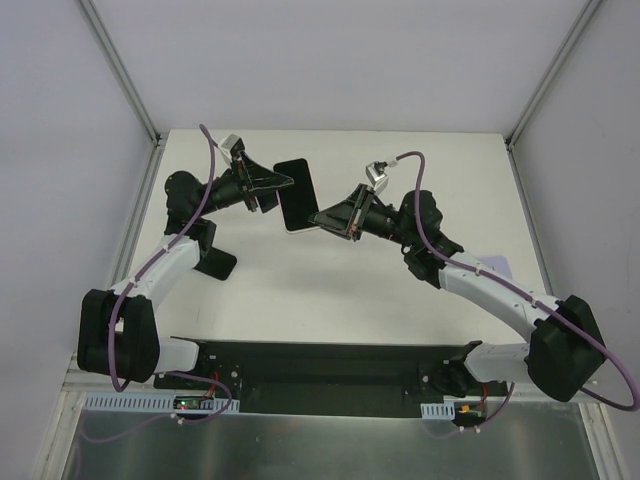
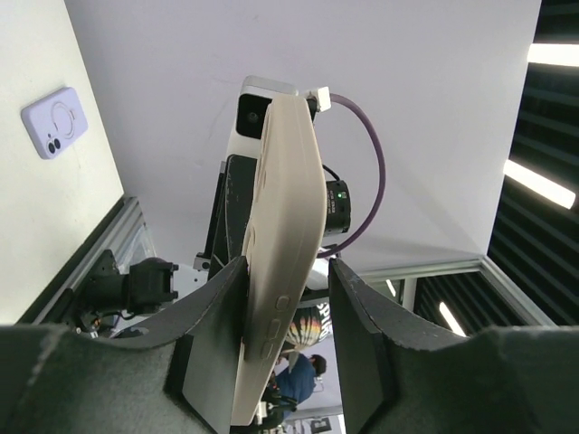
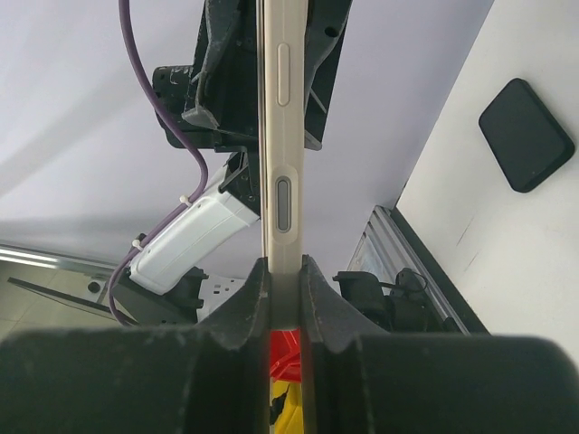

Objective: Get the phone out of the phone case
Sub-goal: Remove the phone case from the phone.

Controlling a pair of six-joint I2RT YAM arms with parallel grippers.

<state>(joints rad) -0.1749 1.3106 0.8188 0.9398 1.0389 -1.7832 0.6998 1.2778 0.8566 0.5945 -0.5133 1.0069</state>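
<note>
1. The phone (image 1: 295,195) is held off the table (image 1: 330,300) between the two grippers, dark screen facing up in the top view.
2. The right gripper (image 3: 282,271) is pressed together on the phone's thin gold edge. The end inside its grip shows between the fingers (image 3: 244,303), and the far end is cut off at the top of its wrist view.
3. The left gripper (image 2: 287,267) is spread around the cream case (image 2: 280,208). One finger (image 2: 222,312) lies against the case and the other stands apart from it.
4. The case's near end shows between the left gripper's fingers. From these views it cannot be told how far the phone sits in the case.
5. A black pad (image 1: 215,262) lies on the table, nearer the bases than the left gripper.
6. A lilac slab (image 2: 54,122) with a ring and two lens holes lies on the table, well apart from the left gripper. It cannot be told whether it is a phone or a case, and the top view shows only part of it.
</note>
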